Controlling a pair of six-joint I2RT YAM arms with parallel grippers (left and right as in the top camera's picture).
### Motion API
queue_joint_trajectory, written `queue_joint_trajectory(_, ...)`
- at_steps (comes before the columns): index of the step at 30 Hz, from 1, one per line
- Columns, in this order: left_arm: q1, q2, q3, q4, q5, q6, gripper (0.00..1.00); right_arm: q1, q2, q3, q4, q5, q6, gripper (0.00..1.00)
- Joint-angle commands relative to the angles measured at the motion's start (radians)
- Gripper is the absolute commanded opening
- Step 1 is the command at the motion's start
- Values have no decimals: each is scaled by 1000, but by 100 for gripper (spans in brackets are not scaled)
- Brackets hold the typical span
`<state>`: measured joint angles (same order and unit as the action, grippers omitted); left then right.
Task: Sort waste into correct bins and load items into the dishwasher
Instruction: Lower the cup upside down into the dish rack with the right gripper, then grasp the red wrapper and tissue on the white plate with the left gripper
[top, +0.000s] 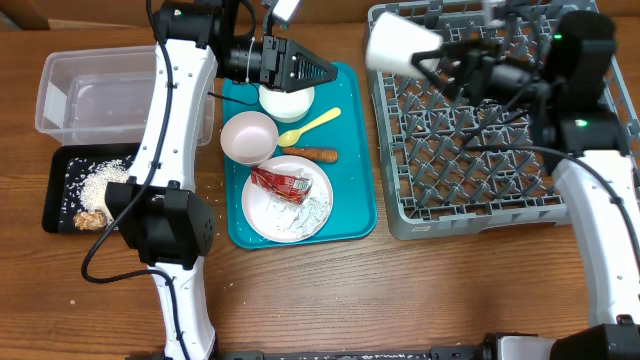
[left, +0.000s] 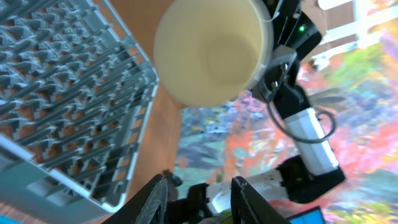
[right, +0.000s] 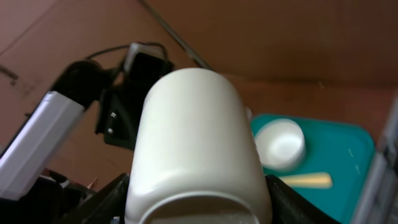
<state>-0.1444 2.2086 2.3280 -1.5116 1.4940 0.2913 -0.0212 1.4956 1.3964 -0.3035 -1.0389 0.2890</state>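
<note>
Cup (top: 395, 42) clamped in right gripper (top: 428, 56), above dish rack (top: 470, 150) left edge. Left gripper (top: 325, 70) spread, empty, above white bowl (top: 285, 102).

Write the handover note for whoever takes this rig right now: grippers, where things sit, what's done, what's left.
Left gripper: open, empty, above the far end of the teal tray.
Right gripper: shut on the white cup, held in the air over the grey rack's far left corner.
On the teal tray: white bowl, pinkish bowl, yellow spoon, carrot stick, plate carrying red wrapper and napkin.
Done: rice and brown lump are in the black tray. The clear tub looks empty.
Left: rack cup, bowls, plate, spoon; bin wrapper, napkin, carrot stick.
</note>
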Motion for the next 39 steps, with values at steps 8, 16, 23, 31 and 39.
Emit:
queue_joint_trajectory(8,-8,-18,9,34,-648,-35,38,-51,-184,20,-627,673,-106,41)
queue_joint_trajectory(16,-32,-18,9,34,-992,-98,41,145,-85,19,-952,1107,0,41)
queue_joint_trajectory(23,-40,-18,9,18,-1058,-98,40,146,108,18,-1018,1108,0,41)
queue_joint_trajectory(31,-40,-18,9,14,-1061,-98,40,146,136,48,-1015,1094,0,95)
queue_joint_trajectory(39,-130,-71,24,-178,-1265,-151,42,146,116,342,-1094,1059,-31,100)
